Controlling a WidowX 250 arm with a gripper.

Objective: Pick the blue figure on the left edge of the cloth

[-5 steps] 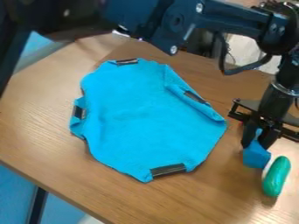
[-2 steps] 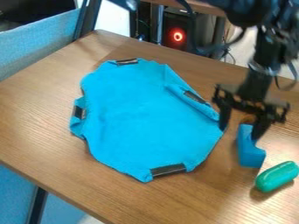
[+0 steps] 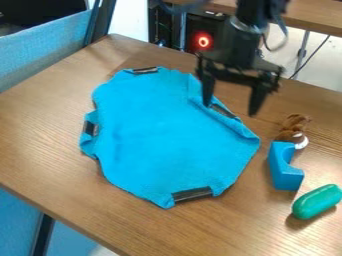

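My gripper hangs over the upper right part of the cloth, its two fingers spread wide with nothing between them. The blue cloth lies on the table, with folded edges and dark patches on several sides. To the right of the cloth, apart from it, a blue block-like figure with a curved notch stands on the wood. No blue figure shows on the cloth's left edge, where a dark patch sits on a folded flap.
A brown plush toy with a white part lies just behind the blue figure. The green capsule-shaped object is at the right, in front of it. The wooden table has its far edge behind the cloth, and a blue partition stands at left.
The gripper, earlier around the blue figure, opened, let it go and moved up and left over the cloth. The green object turned and shifted slightly. The brown toy came into sight.
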